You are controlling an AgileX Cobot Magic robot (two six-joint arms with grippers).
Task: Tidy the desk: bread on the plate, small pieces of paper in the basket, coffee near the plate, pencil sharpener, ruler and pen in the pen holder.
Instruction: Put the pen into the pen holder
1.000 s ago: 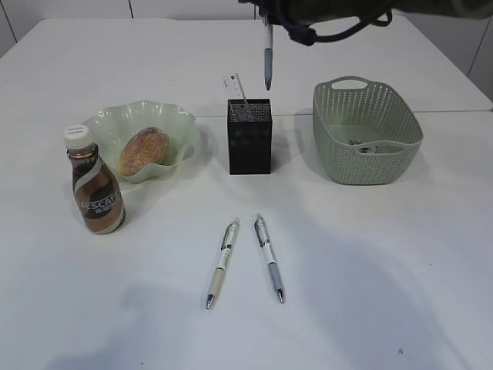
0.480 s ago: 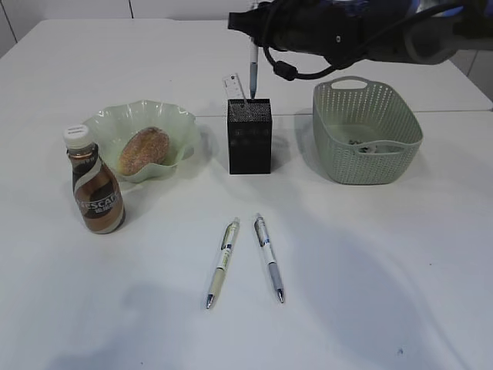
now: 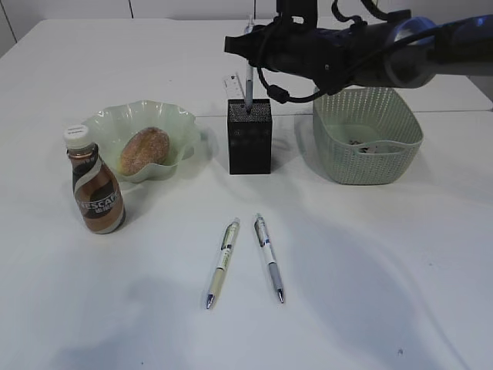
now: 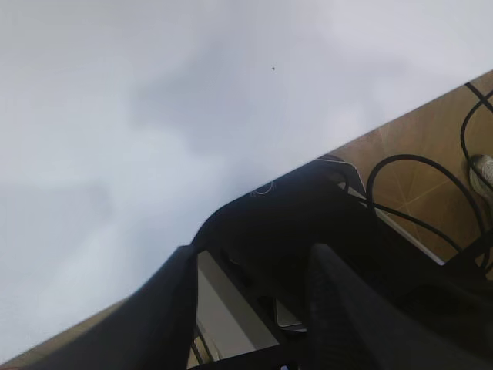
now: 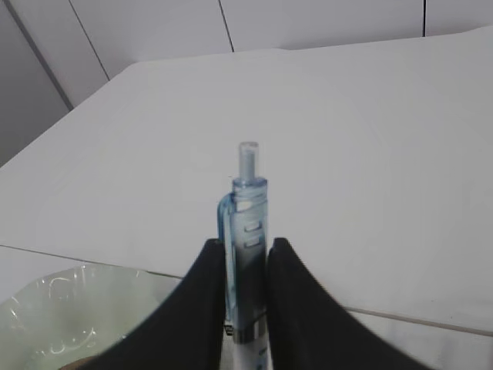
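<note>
My right gripper (image 3: 249,48) reaches in from the right and is shut on a blue-and-clear pen (image 3: 249,89), held upright with its tip inside the black mesh pen holder (image 3: 249,139). The right wrist view shows the pen (image 5: 246,208) pinched between the fingers (image 5: 246,266). A white ruler (image 3: 232,83) stands in the holder. Two more pens (image 3: 222,264) (image 3: 269,257) lie on the table in front. Bread (image 3: 144,149) sits on the green plate (image 3: 176,116). The coffee bottle (image 3: 95,183) stands beside the plate. My left gripper (image 4: 254,308) is open and empty. The pencil sharpener is hidden.
A green basket (image 3: 367,166) at the right holds small paper pieces (image 3: 362,143). The left wrist view shows the table edge, floor and cables (image 4: 431,193). The plate rim (image 5: 54,308) shows low in the right wrist view.
My right gripper has moved left and down with the pen. The pen's tip went from above the holder into it.
</note>
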